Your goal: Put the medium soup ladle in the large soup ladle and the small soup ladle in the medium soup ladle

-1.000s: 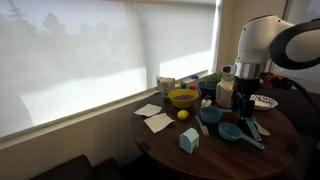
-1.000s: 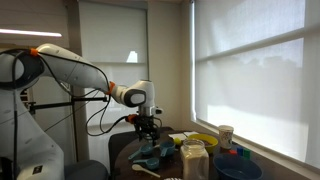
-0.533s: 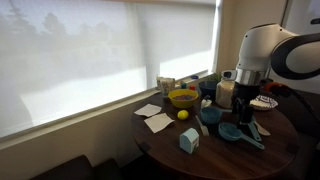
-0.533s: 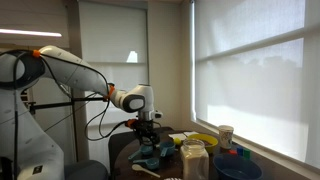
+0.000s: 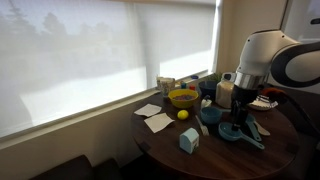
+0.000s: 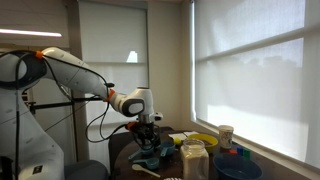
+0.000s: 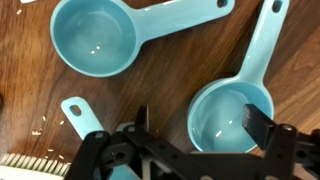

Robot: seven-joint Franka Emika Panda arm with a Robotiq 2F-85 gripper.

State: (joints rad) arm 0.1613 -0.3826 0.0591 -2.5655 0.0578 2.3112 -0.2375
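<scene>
Three teal-blue soup ladles lie on the dark wooden table. In the wrist view one lies at the top left (image 7: 93, 38) with its handle pointing right. Another (image 7: 228, 115) lies at the right with its handle pointing up. Of the third only the handle (image 7: 78, 112) shows at the lower left; its bowl is hidden under my gripper. I cannot tell which is large, medium or small. My gripper (image 7: 200, 125) is open and empty, low over the table, one finger over the right ladle's bowl, the other outside it to the left. It shows in both exterior views (image 5: 238, 118) (image 6: 148, 140).
A yellow bowl (image 5: 183, 98) with a lemon (image 5: 183, 114) beside it, white papers (image 5: 157, 122), a pale blue box (image 5: 189, 140) and a cup (image 5: 166, 85) stand on the round table. A jar (image 6: 194, 160) and a white spoon (image 6: 145, 170) are near the front edge.
My gripper has come down toward the soup ladles on the table. The soup ladles have not moved.
</scene>
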